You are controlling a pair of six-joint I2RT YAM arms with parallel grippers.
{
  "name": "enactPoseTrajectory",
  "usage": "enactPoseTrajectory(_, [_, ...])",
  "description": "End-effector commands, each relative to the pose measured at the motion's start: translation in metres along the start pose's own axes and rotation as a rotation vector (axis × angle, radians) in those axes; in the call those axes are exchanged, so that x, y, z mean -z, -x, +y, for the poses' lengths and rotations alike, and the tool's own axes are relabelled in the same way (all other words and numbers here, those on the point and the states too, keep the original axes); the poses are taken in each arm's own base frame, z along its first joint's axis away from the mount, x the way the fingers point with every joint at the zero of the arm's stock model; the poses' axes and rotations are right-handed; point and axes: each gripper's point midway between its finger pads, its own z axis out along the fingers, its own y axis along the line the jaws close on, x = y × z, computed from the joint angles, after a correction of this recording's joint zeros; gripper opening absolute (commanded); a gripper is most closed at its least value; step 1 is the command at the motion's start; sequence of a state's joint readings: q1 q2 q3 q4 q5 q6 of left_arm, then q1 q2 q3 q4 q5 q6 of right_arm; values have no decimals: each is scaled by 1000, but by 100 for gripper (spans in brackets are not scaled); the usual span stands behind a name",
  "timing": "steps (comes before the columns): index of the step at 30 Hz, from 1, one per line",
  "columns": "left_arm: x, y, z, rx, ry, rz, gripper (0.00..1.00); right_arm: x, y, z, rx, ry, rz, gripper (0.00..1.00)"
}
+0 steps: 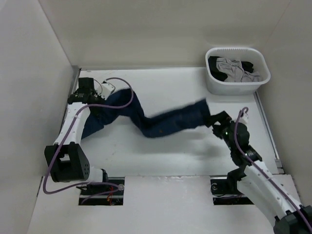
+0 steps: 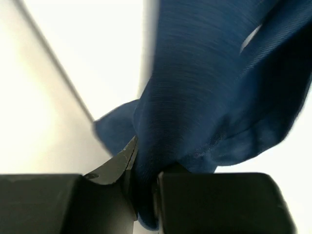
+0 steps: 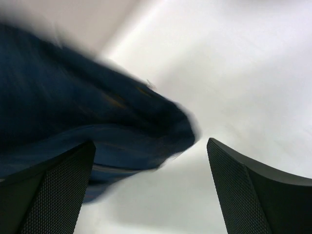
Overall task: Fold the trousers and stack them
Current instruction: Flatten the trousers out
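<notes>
Top view: the trousers [image 1: 161, 122] lie in a wavy band across the white table [image 1: 165, 161], from the far-left corner towards the right. One end is at the left gripper [image 1: 100, 95], the other just beside the right gripper [image 1: 214, 121]. I cannot tell which end is the waist. White walls close in on the left and back. A basket [image 1: 229, 87] of grey and black clothes [image 1: 234, 68] sits in the far-right corner.

Left wrist view: the left gripper [image 2: 144, 195] is clenched on a bunched fold of the trousers [image 2: 209, 87], and the cloth hangs limp from it.

Right wrist view: the right gripper [image 3: 151, 195] is spread wide and released. A blurred end of the trousers [image 3: 97, 126] sits between its fingers, unpinched.

Judgement: the denim is soft, fairly heavy, not fragile and not slippery. Thick seams, hems or the waistband look the best places to hold. The smooth table should let it slide.
</notes>
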State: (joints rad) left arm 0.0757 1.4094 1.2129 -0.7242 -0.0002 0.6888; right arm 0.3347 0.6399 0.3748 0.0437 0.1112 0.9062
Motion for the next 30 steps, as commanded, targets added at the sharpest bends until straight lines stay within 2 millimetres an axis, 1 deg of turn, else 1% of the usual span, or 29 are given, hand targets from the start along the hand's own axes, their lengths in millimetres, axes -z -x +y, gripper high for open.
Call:
enactPoseTrajectory(1, [10, -1, -16, -39, -1, -23, 5, 34, 29, -50, -182, -268, -191, 100])
enactPoseTrajectory(3, [7, -10, -24, -53, 1, -7, 6, 48, 46, -54, -143, -347, -245, 100])
enactPoseTrajectory(4, [6, -11, -25, -56, -2, -3, 6, 49, 51, -51, -123, -368, -253, 100])
enactPoseTrajectory(5, [5, -15, -28, -63, -2, 7, 6, 48, 54, -48, -101, -378, -251, 100])
enactPoseTrajectory(6, [5, -20, -30, -69, 2, 18, 6, 36, 52, -33, -32, -374, -198, 100])
enactPoseTrajectory(7, [5, -21, -30, -71, 2, 20, 6, 31, 49, -29, -10, -372, -172, 100])
enactPoseTrajectory(8, [5, -24, -30, -70, 6, 25, 7, 21, 40, -19, 20, -364, -114, 100])
enactPoseTrajectory(9, [5, -24, -29, -72, 11, 25, 7, 12, 23, -12, 38, -363, -30, 100])
enactPoseTrajectory(10, [6, -26, -28, -72, 19, 30, 7, 9, 5, -9, 37, -382, 53, 100])
enactPoseTrajectory(11, [8, -26, -26, -75, 29, 28, 7, 12, -8, -12, 28, -421, 107, 100])
enactPoseTrajectory(13, [10, -26, -25, -75, 36, 27, 7, 28, -29, -25, -9, -512, 175, 100])
enactPoseTrajectory(14, [13, -28, -24, -74, 44, 25, 7, 39, -39, -32, -16, -526, 194, 100])
enactPoseTrajectory(15, [14, -30, -23, -74, 47, 24, 7, 43, -45, -35, -9, -525, 209, 100])
enactPoseTrajectory(16, [14, -33, -25, -75, 45, 28, 9, 51, -58, -42, 9, -523, 253, 100])
enactPoseTrajectory(17, [13, -36, -27, -79, 39, 35, 11, 57, -71, -46, 22, -527, 310, 100])
enactPoseTrajectory(18, [12, -38, -29, -84, 33, 40, 13, 61, -79, -50, 30, -533, 351, 100])
enactPoseTrajectory(19, [10, -41, -31, -92, 23, 52, 17, 70, -94, -57, 37, -558, 425, 100])
enactPoseTrajectory(20, [9, -42, -32, -94, 21, 56, 18, 77, -105, -62, 30, -578, 472, 100])
enactPoseTrajectory(21, [8, -44, -31, -96, 21, 63, 22, 86, -117, -70, 6, -611, 511, 100])
enactPoseTrajectory(22, [8, -45, -29, -96, 23, 66, 28, 98, -127, -81, -63, -663, 515, 100])
enactPoseTrajectory(23, [9, -46, -26, -92, 29, 67, 33, 101, -130, -87, -112, -679, 495, 100])
enactPoseTrajectory(24, [10, -47, -25, -91, 32, 66, 36, 102, -131, -90, -130, -682, 486, 100])
enactPoseTrajectory(25, [12, -48, -22, -94, 35, 68, 45, 100, -134, -92, -194, -670, 462, 100])
enactPoseTrajectory(26, [14, -50, -20, -96, 37, 72, 56, 98, -137, -98, -233, -669, 451, 100])
enactPoseTrajectory(27, [15, -52, -18, -95, 37, 76, 61, 95, -140, -105, -262, -676, 445, 100])
enactPoseTrajectory(28, [16, -53, -18, -94, 35, 76, 64, 94, -142, -107, -272, -682, 450, 100])
enactPoseTrajectory(30, [17, -57, -18, -99, 21, 89, 66, 91, -154, -108, -333, -673, 486, 100])
